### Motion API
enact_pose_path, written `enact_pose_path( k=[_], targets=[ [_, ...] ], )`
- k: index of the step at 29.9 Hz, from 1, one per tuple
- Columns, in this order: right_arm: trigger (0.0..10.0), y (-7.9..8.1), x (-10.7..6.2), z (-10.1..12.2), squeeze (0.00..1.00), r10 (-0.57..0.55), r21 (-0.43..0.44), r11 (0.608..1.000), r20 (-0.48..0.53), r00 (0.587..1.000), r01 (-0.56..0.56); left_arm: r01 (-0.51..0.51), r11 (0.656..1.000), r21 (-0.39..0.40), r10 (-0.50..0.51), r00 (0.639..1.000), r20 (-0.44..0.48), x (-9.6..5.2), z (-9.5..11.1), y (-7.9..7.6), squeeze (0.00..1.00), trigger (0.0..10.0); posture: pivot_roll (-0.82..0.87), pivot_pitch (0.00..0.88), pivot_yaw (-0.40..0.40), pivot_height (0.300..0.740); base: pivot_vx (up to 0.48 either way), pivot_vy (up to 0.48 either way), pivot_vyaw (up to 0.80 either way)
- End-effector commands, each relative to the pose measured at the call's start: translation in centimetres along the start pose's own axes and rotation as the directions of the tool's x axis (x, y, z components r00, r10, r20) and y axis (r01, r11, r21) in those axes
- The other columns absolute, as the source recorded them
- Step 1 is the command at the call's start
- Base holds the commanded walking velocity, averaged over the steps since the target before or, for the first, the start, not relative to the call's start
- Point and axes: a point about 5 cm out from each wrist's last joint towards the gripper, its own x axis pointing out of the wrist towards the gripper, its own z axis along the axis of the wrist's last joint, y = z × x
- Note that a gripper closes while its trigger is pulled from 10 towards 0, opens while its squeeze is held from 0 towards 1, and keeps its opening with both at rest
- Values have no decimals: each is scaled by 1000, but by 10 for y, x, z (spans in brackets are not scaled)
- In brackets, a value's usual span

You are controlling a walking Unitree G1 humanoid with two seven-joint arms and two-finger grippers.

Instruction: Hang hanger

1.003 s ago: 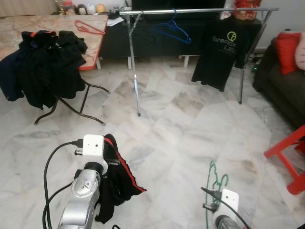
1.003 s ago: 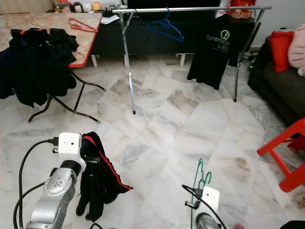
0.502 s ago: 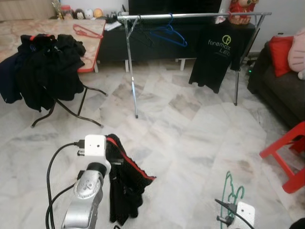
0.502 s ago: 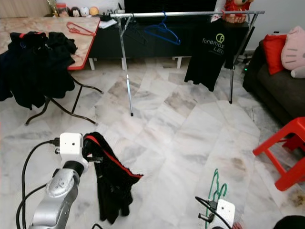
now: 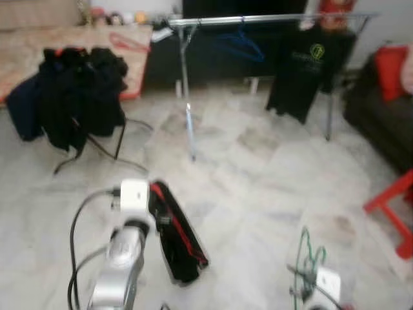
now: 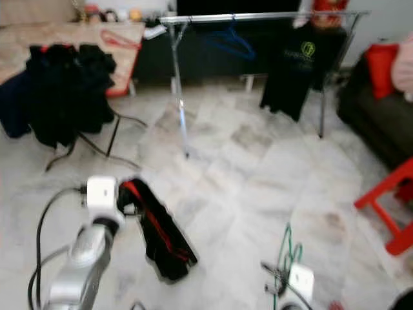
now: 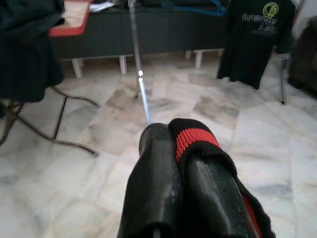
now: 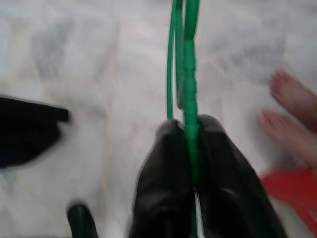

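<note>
Walking on, you risk the green hanger [image 8: 185, 74], pinched in the right gripper [image 8: 190, 144]'s closed jaws well short of the rail [image 5: 271, 19], snagging the black garment [image 5: 177, 236] clamped in the left gripper [image 7: 181, 148].

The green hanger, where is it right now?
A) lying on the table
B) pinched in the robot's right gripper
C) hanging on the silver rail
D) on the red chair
B: the right wrist view shows the green hanger clamped between the black fingers of the right gripper, low over the marble floor and far from the clothes rail.
</note>
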Motion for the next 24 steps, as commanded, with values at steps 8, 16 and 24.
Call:
enact_pose_path(
  k=[8, 16, 24],
  targets=[
    [10000, 2, 1, 0, 0, 4, 15, 1000, -9, 1000, -4, 5, 1000, 8, -5, 1000, 20, 3, 7, 4, 0, 10000, 22, 0, 2, 716, 0, 353, 0],
    [10000, 4, 1, 2, 0, 14, 10, 1000, -11, 1000, -14, -16, 1000, 12, 15, 1000, 18, 1, 6, 8, 0, 10000, 36, 0, -6, 716, 0, 352, 0],
    [10000, 4, 1, 2, 0, 22, -2, 1000, -15, 1000, -22, -21, 1000, 11, 21, 1000, 14, 0, 6, 8, 0, 10000, 37, 0, -9, 716, 0, 352, 0]
  ],
)
